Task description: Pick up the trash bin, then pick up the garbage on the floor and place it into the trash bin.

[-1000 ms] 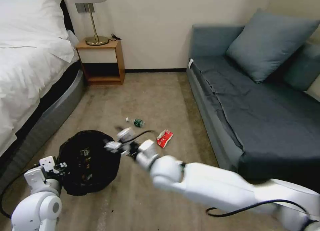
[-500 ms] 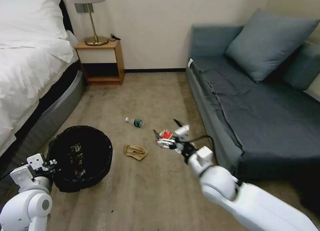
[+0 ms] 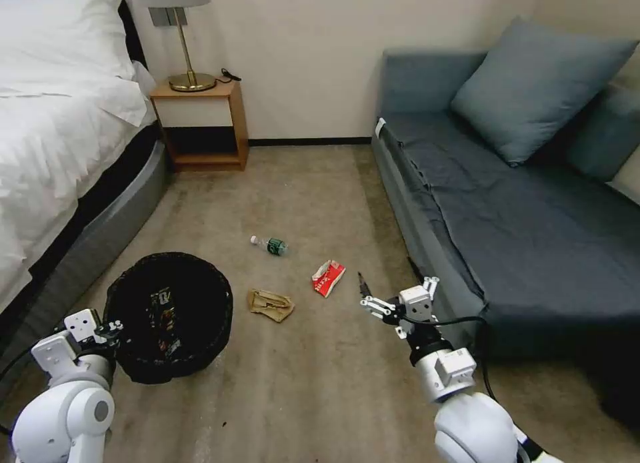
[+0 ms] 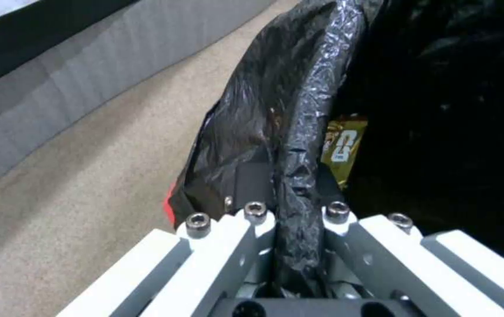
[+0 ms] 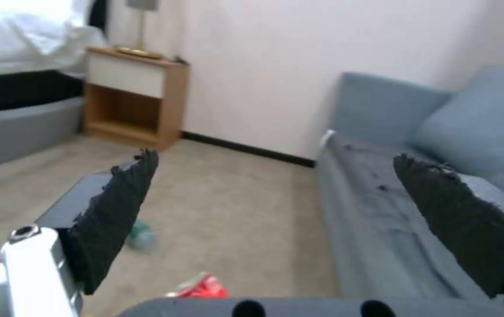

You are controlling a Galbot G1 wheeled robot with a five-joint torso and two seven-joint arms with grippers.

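The trash bin (image 3: 167, 316), round with a glossy black liner, hangs low at the left. My left gripper (image 3: 112, 330) is shut on its near rim (image 4: 296, 176). A long yellow-black wrapper (image 3: 160, 313) lies inside the bin (image 4: 343, 145). Three pieces of garbage lie on the carpet: a clear bottle with a green label (image 3: 270, 244), a red-and-white packet (image 3: 329, 277) and a tan paper bag (image 3: 270, 304). My right gripper (image 3: 395, 288) hovers open and empty to the right of the packet, near the sofa's front. In the right wrist view its dark pads (image 5: 117, 211) stand wide apart, with the bottle (image 5: 140, 235) and the packet (image 5: 202, 287) on the floor beyond.
A bed (image 3: 60, 136) runs along the left. At the back stands a wooden nightstand (image 3: 203, 126) with a lamp. A blue-grey sofa (image 3: 520, 229) fills the right side. Bare carpet (image 3: 307, 189) lies between bed and sofa.
My right arm has swung from over the bin's rim to the right and back toward the sofa, uncovering the tan paper bag. The bin has shifted slightly in my left gripper.
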